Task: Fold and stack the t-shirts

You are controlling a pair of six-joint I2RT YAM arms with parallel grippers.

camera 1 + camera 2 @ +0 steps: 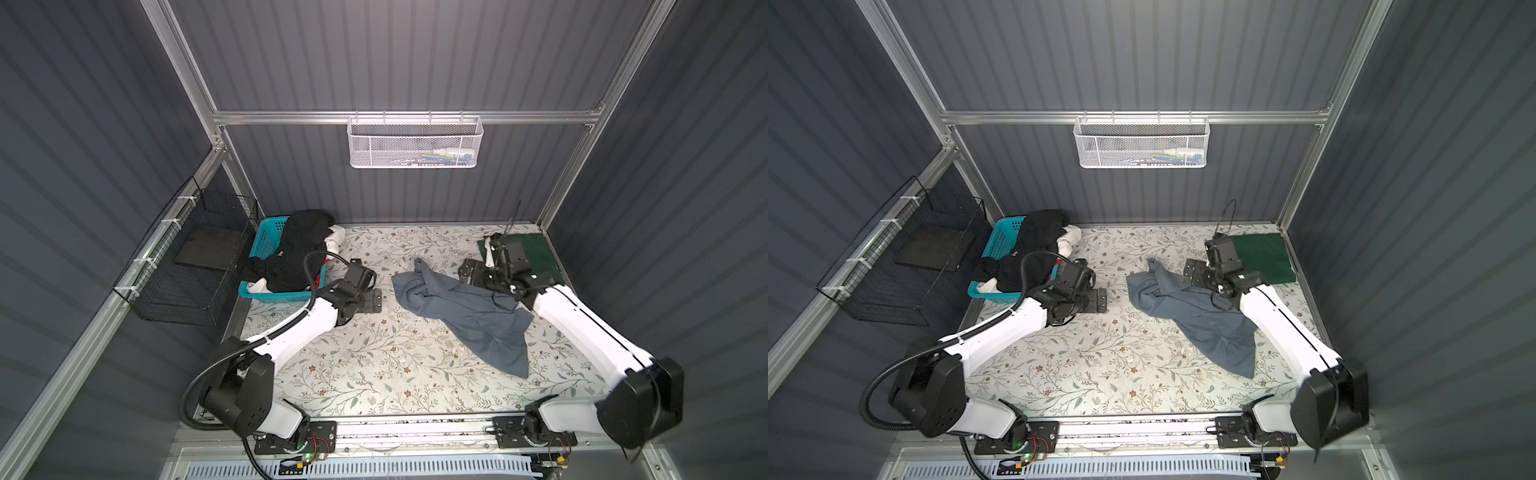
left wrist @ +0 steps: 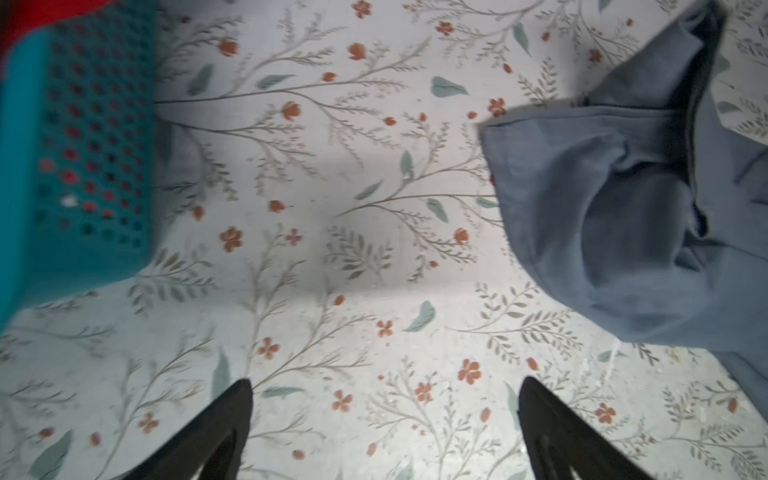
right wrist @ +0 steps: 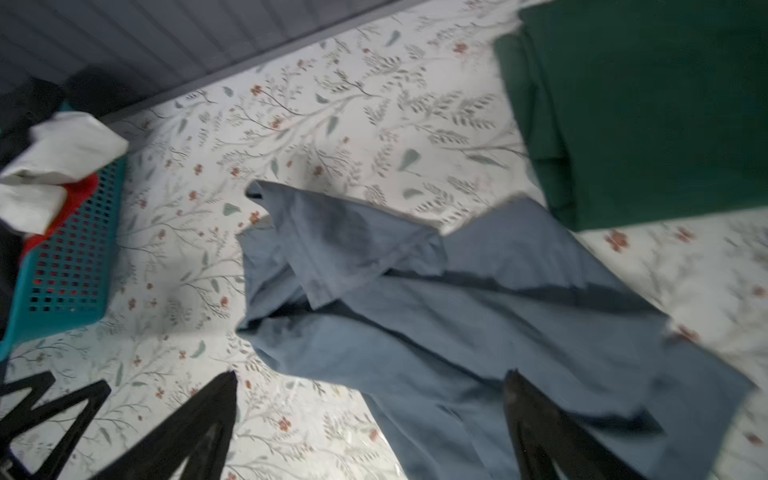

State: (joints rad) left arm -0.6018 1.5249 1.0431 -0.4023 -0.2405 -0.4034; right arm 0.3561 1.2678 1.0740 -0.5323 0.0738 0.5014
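Note:
A slate blue-grey t-shirt [image 1: 461,316] [image 1: 1196,320] lies crumpled on the floral table, right of centre. A dark green t-shirt [image 1: 540,253] [image 1: 1266,257] [image 3: 644,104] lies folded flat in the back right corner. Black [image 1: 299,249], white [image 3: 62,149] and red [image 3: 79,195] t-shirts are heaped in the turquoise basket [image 1: 266,232] [image 2: 62,166]. My right gripper [image 1: 467,270] [image 3: 370,407] hangs open over the blue-grey shirt's [image 3: 457,311] far edge, holding nothing. My left gripper [image 1: 370,301] [image 2: 384,415] stands open over bare table between the basket and the blue-grey shirt [image 2: 623,208].
A white mesh basket [image 1: 415,143] hangs on the back wall. A black wire cage [image 1: 187,270] is fixed to the left wall beside the turquoise basket. Grey walls close in the table on three sides; the arms' mounting rail [image 1: 407,428] runs along the front.

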